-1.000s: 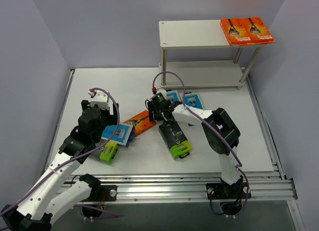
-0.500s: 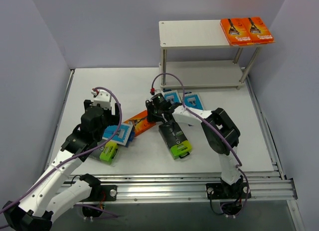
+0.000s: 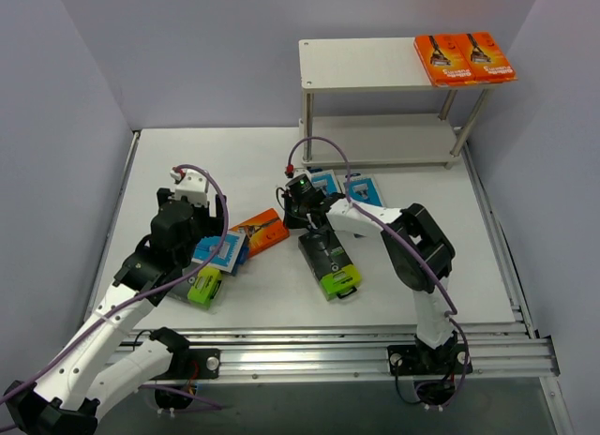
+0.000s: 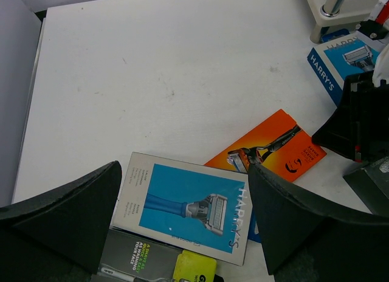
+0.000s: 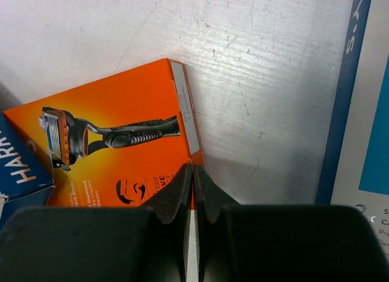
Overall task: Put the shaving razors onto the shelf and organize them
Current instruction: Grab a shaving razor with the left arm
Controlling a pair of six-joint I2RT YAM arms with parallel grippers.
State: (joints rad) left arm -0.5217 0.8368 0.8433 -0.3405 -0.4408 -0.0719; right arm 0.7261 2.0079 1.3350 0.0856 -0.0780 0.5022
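Observation:
Two orange razor packs [image 3: 464, 58] lie on the right end of the shelf's top board [image 3: 361, 65]. A third orange pack [image 3: 262, 231] [image 4: 273, 148] [image 5: 121, 112] lies mid-table, and my right gripper [image 3: 292, 215] [image 5: 192, 168] is shut beside its right edge. My left gripper [image 3: 211, 219] [image 4: 182, 172] hangs open above a light blue pack [image 3: 222, 252] [image 4: 188, 206] that overlaps a black pack with a lime end [image 3: 202, 287] [image 4: 152, 267]. Two more light blue packs [image 3: 323, 182] [image 3: 364, 189] lie in front of the shelf. Another black and lime pack [image 3: 328, 262] lies under the right arm.
The shelf's lower board [image 3: 394, 140] sits between thin metal posts at the back right. Grey walls close in the left, back and right. An aluminium rail [image 3: 375, 346] runs along the near edge by the arm bases.
My right gripper has shut beside the orange pack's edge, and the pack has turned and shifted slightly toward it. The left arm has barely moved, its gripper still open.

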